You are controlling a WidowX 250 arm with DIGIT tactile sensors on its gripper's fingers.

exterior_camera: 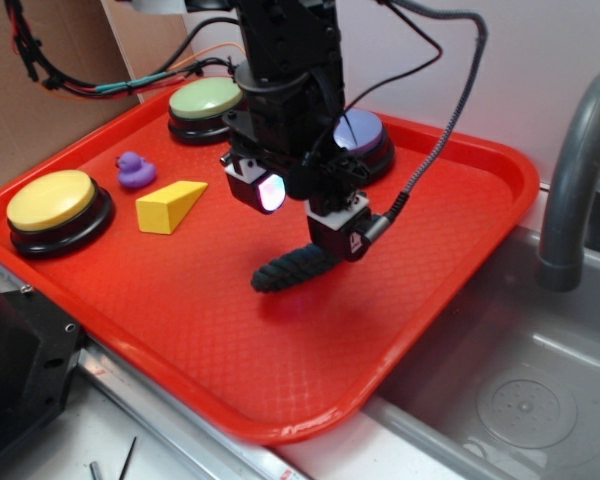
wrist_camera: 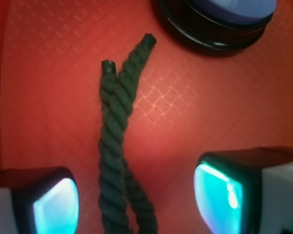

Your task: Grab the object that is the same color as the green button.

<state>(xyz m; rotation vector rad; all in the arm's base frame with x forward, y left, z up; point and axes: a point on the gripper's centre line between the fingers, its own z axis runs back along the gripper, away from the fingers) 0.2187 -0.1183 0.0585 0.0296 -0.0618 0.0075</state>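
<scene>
Straddling dark green rope piece: hand spread, pads either side above red tray; closing and lifting remain.

I am finding no words, brand names or numbers to read anywhere in either view. The one sign I am seeing is a small pale triangular mark on the dark housing of my tool in the exterior view, and it is too small for me to make out any lettering in it.
</scene>
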